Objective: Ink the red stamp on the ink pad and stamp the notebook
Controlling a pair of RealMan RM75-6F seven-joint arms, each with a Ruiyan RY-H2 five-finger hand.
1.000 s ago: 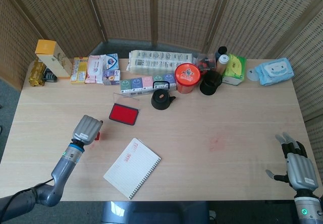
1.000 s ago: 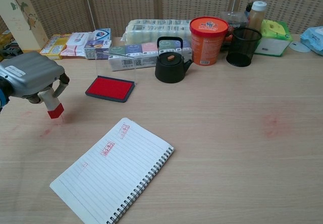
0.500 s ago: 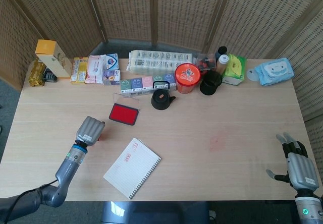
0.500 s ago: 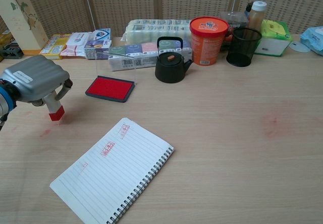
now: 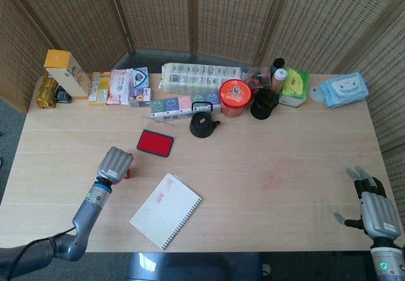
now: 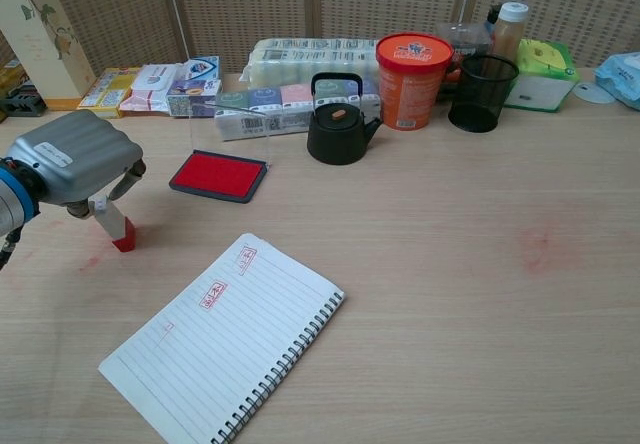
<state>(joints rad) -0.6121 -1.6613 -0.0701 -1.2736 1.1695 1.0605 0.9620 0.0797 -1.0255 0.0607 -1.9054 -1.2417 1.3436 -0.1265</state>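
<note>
Grey metal left hand [image 6: 72,158] closed around small red-tipped stamp [image 6: 114,226] (tip touching table), right hand [image 5: 376,212] spread, nothing held, partly cut off.

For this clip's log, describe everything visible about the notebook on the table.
The notebook is spiral-bound, with a dark wire coil along its right edge and a white lined page facing up. It lies flat on the wooden table, turned at an angle, near the front edge and in front of the red ink pad. The page carries two clear red rectangular stamp marks near its upper left edge and a fainter mark further down. Nothing touches it; the left hand, holding the red stamp, is off to its left.
</note>
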